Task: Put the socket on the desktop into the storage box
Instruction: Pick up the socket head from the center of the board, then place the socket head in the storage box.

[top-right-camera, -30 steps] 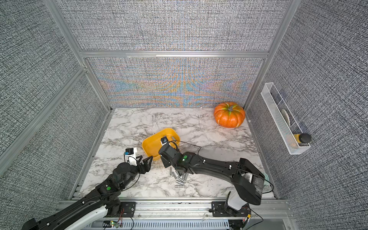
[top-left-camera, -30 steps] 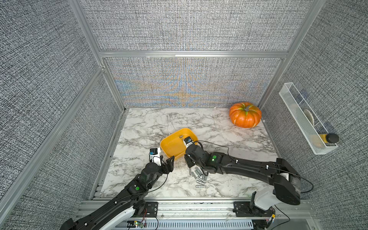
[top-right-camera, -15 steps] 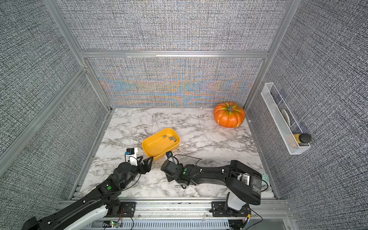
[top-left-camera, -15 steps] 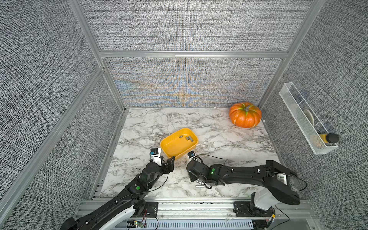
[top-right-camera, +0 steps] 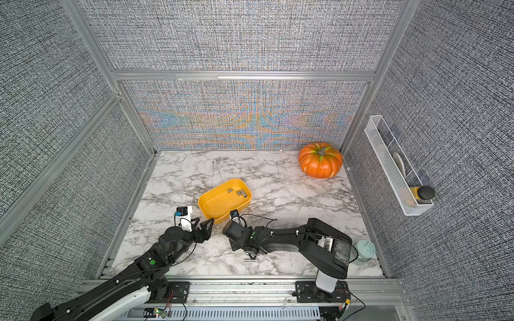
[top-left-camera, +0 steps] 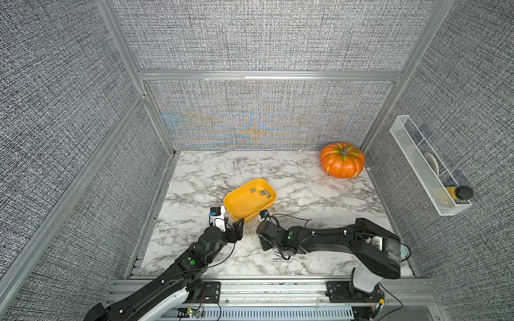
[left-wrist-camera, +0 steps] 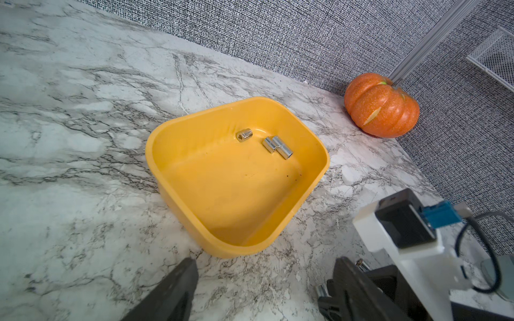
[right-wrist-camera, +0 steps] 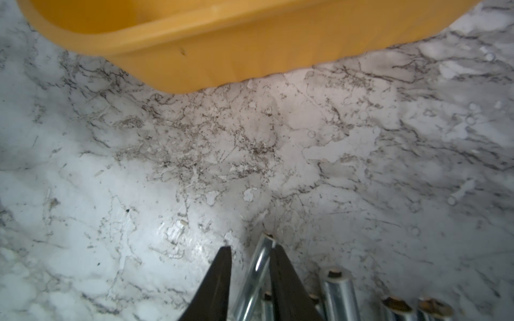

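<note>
**A:** Right wrist view, item one: socket [right-wrist-camera: 261,258]. Location?

**B:** On the bench [right-wrist-camera: 194,166], near its front edge. It lies flat between the fingers [right-wrist-camera: 217,278] of the right gripper [right-wrist-camera: 250,250].

**A:** Grip?

**B:** Narrowly parted, astride the socket. One finger touches it and a strip of bench shows at the other. No pinch yet, by my reading.

**A:** Long axis?

**B:** Runs along the fingers, free end toward the box [right-wrist-camera: 250,55]. The jaws stand either side of its width, so closing should take it across the barrel.

**A:** Item two: box. Bearing from that gripper?

**B:** Straight ahead, toward the rear edge. Its near wall faces the gripper, and the two are apart. The carry, I judge, is to lift, go forward and clear that wall.

**A:** Contents?

**B:** Three stored sockets [left-wrist-camera: 269,145], by the wall facing the rear edge.

**A:** Item three: loose sockets [right-wrist-camera: 336,291]?

**B:** Several, side by side, just beside item one and roughly parallel to it. The risk is that a closing finger nudges a neighbour.

**A:** Item four: left gripper [top-left-camera: 233,223]?

**B:** Spread wide and empty, just beside the box on the side facing the front edge. It is nearer the box, but the right arm is the one at the socket.
</note>
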Controlling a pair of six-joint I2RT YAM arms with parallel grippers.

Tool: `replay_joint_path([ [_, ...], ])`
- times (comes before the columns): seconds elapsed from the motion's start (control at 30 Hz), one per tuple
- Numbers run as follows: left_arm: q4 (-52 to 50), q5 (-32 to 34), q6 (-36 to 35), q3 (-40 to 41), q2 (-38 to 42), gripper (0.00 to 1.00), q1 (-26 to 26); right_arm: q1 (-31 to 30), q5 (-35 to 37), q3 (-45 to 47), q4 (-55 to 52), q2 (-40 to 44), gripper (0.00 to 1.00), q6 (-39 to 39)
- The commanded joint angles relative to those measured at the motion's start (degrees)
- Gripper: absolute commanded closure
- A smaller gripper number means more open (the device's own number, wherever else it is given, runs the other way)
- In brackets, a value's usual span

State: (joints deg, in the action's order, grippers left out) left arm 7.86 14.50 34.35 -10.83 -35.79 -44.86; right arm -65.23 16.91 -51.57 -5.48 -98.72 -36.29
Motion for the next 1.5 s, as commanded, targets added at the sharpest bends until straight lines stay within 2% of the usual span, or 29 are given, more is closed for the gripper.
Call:
replay_joint_path([
  [0.0,1.2,0.5,-0.3,-0.3,0.0,0.18,0.0,0.0,0.8,-0.7,-0.7,-0.7,0.72,-0.4],
  [0.77,1.2,1.1,-0.1,-0.4,-0.6,0.19,0.0,-0.2,1.1,-3.1,-3.1,-4.4,0.82,-0.7],
  [0.93,1.2,1.1,-0.2,-0.4,-0.5,0.18,0.0,-0.2,1.6,-3.8,-3.2,-4.3,0.89,-0.3],
  [1.17,1.0,1.2,-0.1,-0.3,0.0,0.19,0.0,1.2,1.8,-0.4,0.4,3.4,0.96,1.0],
  [1.27,0.9,1.2,-0.1,-0.3,0.2,0.19,0.0,3.6,1.4,2.1,2.5,9.2,1.0,2.1],
  [1.47,1.0,0.9,0.1,-0.2,0.5,0.19,0.0,11.8,-2.1,2.4,6.1,17.8,1.0,6.9],
])
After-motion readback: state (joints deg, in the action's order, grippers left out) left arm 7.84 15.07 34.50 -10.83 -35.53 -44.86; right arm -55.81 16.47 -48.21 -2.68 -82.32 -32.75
